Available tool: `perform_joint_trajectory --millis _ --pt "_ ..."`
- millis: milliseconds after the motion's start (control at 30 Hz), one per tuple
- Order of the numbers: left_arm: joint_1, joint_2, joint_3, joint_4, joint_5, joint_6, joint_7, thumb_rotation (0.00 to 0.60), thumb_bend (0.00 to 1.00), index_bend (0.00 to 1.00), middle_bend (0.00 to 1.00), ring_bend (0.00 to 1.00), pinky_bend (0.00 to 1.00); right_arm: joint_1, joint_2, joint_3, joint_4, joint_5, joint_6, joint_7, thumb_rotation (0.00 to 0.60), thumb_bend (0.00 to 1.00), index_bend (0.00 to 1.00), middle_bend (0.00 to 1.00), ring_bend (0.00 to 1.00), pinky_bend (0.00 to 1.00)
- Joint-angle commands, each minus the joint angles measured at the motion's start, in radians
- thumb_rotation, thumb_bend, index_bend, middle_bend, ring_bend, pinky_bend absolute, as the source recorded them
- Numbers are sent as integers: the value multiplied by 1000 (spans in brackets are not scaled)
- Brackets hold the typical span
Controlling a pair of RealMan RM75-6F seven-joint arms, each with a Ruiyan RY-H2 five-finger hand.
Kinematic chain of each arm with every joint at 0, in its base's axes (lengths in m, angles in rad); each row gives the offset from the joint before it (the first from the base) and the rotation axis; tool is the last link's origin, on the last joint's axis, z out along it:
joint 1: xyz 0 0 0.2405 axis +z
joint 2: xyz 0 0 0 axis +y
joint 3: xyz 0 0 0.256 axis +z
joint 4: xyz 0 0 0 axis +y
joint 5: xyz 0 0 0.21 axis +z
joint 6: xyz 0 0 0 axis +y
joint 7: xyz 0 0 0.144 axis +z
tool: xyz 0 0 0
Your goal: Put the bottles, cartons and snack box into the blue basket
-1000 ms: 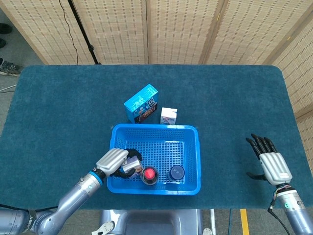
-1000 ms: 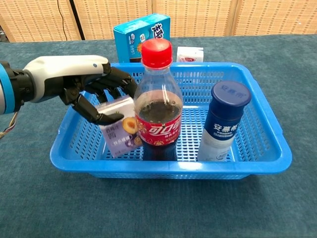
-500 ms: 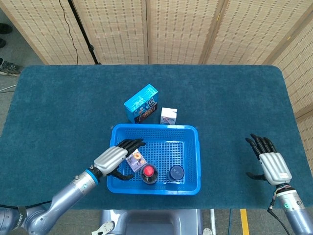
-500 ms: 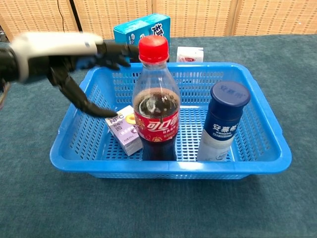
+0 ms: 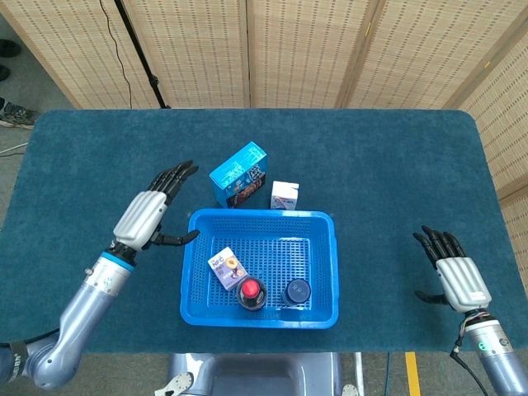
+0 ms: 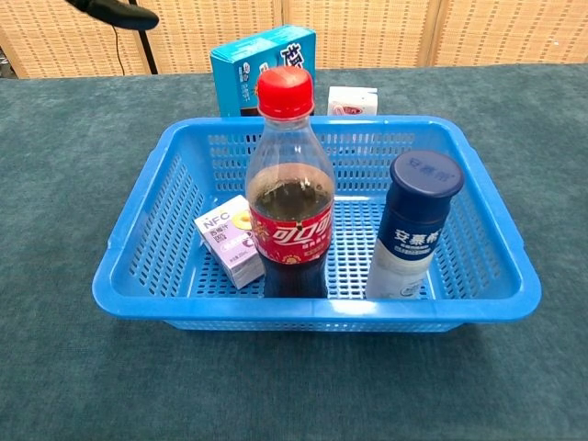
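Inside the blue basket point(image 5: 326, 272), between the two hands: a purple carton point(image 5: 226, 267), a red-capped cola bottle point(image 6: 291, 197) and a blue-capped white bottle point(image 6: 418, 230), all in the near half, far half bare. Just beyond its far rim, outside it: blue snack box point(image 5: 240, 174) and small white carton point(image 5: 285, 195), ahead and right of the left hand point(image 5: 145, 213). Left hand released, fingers spread, beside the basket's left wall; right hand point(image 5: 459, 279) likewise spread and holding nothing, well apart near the table point(image 5: 388, 165) edge.

Three items in blue basket point(image 5: 330, 272); two outside.
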Motion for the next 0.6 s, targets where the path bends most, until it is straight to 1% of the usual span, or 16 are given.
perform_joint_trajectory --millis 33,100,233,300,467,533,600 --pt "-111 -75 -107 49 -268 30 131 600 164 0 0 0 0 1 -1 3 5 5 -3 4 600 0 0 0 0 0" --pt "-169 -114 -136 91 -358 30 179 600 155 0 0 0 0 1 -2 6 11 11 -4 6 600 0 0 0 0 0" --pt "-259 -189 -174 180 -480 36 242 600 152 0 0 0 0 4 -5 11 27 26 -15 11 600 0 0 0 0 0" --pt "-299 -220 -192 222 -541 22 260 600 152 0 0 0 0 6 -9 15 38 36 -20 9 600 0 0 0 0 0" --pt "-384 -282 -196 347 -594 -14 319 600 152 0 0 0 0 11 -13 20 55 47 -33 27 600 0 0 0 0 0" --pt "-440 -342 -189 448 -636 -59 349 600 151 0 0 0 0 11 -12 27 71 57 -35 48 600 0 0 0 0 0" --pt "-462 -370 -190 491 -660 -66 358 600 152 0 0 0 0 12 -13 28 78 58 -38 57 600 0 0 0 0 0"
